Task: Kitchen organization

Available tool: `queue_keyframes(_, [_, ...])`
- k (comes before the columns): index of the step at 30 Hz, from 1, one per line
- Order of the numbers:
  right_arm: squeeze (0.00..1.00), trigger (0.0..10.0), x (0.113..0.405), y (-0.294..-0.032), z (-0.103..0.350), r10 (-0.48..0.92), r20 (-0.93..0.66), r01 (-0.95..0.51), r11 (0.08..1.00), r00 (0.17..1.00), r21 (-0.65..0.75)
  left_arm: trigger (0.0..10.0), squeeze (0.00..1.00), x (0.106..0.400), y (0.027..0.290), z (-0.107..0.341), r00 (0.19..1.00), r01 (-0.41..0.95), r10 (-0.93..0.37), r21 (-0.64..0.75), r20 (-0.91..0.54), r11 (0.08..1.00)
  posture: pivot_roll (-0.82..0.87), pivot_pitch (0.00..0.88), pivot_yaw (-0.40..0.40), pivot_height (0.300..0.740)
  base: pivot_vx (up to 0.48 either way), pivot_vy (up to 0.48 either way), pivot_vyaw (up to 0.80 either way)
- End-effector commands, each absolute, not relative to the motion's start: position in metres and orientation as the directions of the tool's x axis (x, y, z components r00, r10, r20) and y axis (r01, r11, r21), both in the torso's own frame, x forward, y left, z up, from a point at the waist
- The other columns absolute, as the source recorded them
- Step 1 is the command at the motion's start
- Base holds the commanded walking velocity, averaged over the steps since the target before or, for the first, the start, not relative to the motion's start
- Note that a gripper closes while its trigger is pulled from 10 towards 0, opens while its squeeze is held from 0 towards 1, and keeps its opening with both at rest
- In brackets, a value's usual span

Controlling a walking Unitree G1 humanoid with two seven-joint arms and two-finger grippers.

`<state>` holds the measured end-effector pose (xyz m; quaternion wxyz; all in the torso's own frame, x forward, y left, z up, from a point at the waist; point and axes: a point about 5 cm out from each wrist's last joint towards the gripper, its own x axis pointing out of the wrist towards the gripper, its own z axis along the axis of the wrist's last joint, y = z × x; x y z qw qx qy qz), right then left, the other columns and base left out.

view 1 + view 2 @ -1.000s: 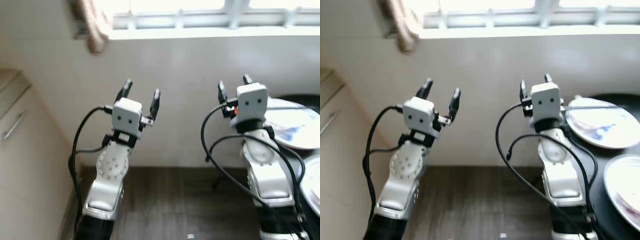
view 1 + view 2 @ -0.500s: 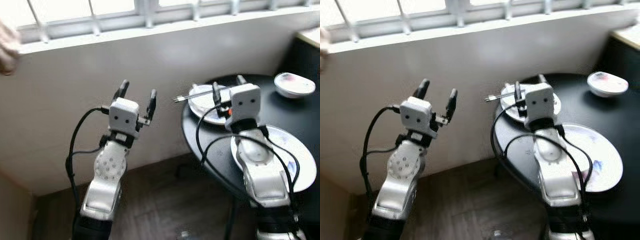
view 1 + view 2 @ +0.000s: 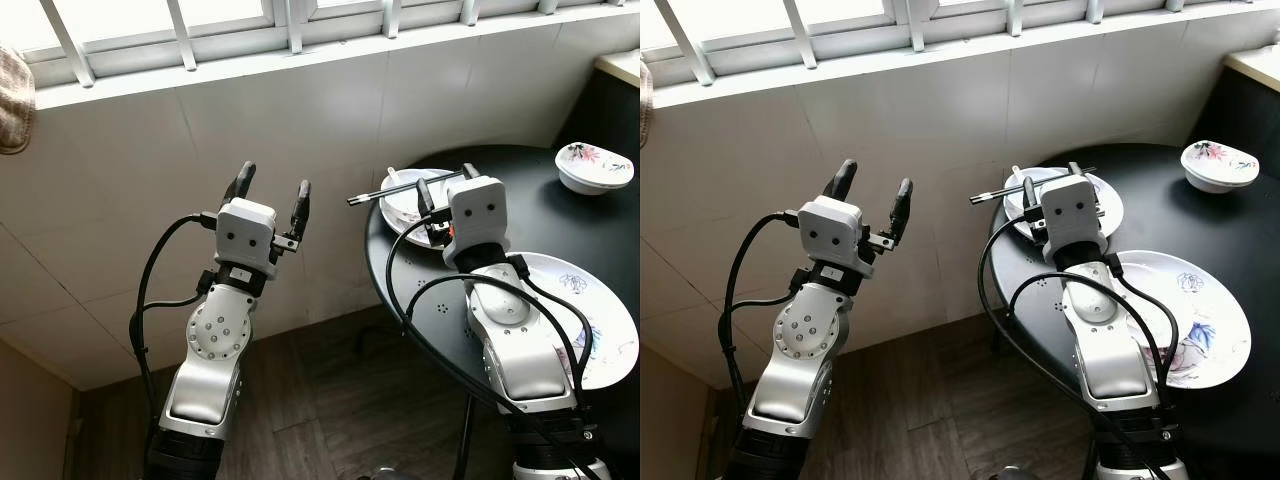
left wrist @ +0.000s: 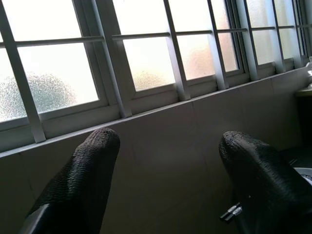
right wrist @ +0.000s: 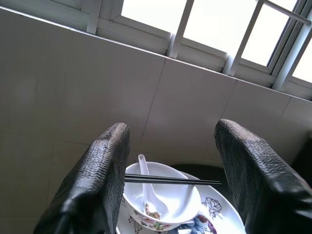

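Used tableware on a round black table [image 3: 400,250], right half of the head views. The bowl [image 5: 163,195], white with a floral band, sits on a patterned plate [image 5: 214,219]; it holds a white spoon [image 5: 146,187], and black chopsticks [image 5: 170,180] lie across its rim, their tips overhanging the table edge toward the frame centre. These pieces look like glazed ceramic: likely rigid, smooth, slippery and breakable, moderately heavy when stacked. The chopsticks are light and free to roll, so they are probably best lifted first, pinched near mid-length; the bowl would best be taken by its rim wall. A larger flowered plate [image 3: 1200,320] lies at lower right and a small flowered bowl [image 3: 595,165] at upper right. The right gripper [image 3: 445,190] is raised just before the bowl, fingers spread and empty. The left gripper [image 3: 272,190], at centre left, is likewise spread and empty, before the tiled wall [image 3: 120,200] under a barred window [image 3: 180,25].
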<state>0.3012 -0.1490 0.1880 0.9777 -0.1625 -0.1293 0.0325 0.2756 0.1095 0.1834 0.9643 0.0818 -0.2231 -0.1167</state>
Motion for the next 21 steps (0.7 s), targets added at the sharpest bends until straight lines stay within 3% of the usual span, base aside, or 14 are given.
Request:
queue_keyframes(1, [0.00,10.0,0.3011,-0.1492,0.1854,0.109,0.224,-0.025,0.937,0.968,-0.348,10.0,0.00,0.2753,0.1080,0.1810,0.877,0.201,-0.275,0.218,0.394,0.955,-0.16,0.000,0.032,0.740,0.000,0.000,0.00])
queue_keyframes(7, [0.00,10.0,0.3015,-0.1497,0.1836,0.105,0.213,-0.024,0.936,0.971,-0.352,10.0,0.00,0.2756,0.1097,0.1806,0.882,0.202,-0.267,0.199,0.389,0.959,-0.16,0.000,0.035,0.740,0.000,0.000,0.00])
queue_keyframes(15, [0.00,10.0,0.3022,-0.1499,0.1824,0.102,0.207,-0.023,0.935,0.973,-0.354,10.0,0.00,0.2764,0.1093,0.1804,0.881,0.205,-0.269,0.199,0.388,0.958,-0.16,0.000,0.035,0.740,-0.388,0.000,0.00])
queue_keyframes(21, [0.00,10.0,0.3025,-0.1495,0.1815,0.102,0.201,-0.025,0.935,0.974,-0.355,10.0,0.00,0.2766,0.1097,0.1801,0.883,0.198,-0.270,0.218,0.384,0.956,-0.16,0.000,0.036,0.740,0.000,0.000,0.00])
